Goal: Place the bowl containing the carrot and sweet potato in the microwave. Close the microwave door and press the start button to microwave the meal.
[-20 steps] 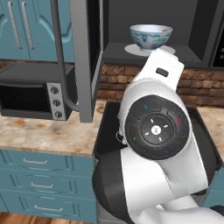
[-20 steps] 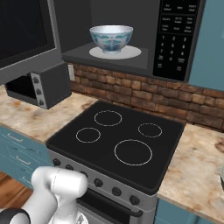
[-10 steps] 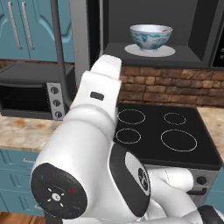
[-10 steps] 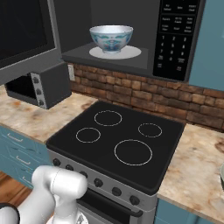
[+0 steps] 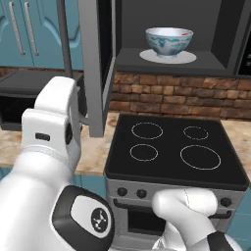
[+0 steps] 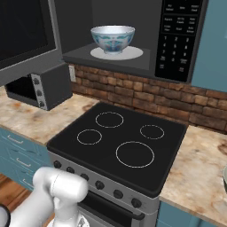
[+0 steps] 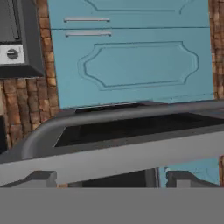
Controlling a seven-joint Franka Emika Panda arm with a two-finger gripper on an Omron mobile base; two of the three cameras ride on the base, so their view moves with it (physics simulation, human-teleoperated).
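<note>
Black stove (image 6: 119, 142) with four ringed burners sits centre, a row of dark knobs (image 6: 99, 185) along its grey front at 6 o'clock of the cooktop. Speckled beige counter (image 6: 199, 173) flanks it at 3 and 9 o'clock, with a red-brown brick backsplash (image 6: 133, 91) at 12 o'clock. A small black toaster oven (image 6: 40, 86) stands on the counter at 9 o'clock of the stove; teal cabinets (image 5: 29, 32) with bar handles hang above it, and teal drawers (image 6: 17, 155) sit under the counter.

Brick backsplash (image 6: 133, 95) behind black stove (image 6: 119, 142) (four ring burners). Speckled tan counter (image 6: 201, 173) either side, toaster oven (image 6: 42, 86) at the left. Teal cabinets (image 5: 29, 32) above, teal drawers (image 6: 17, 155) below, wood floor (image 6: 11, 197).
</note>
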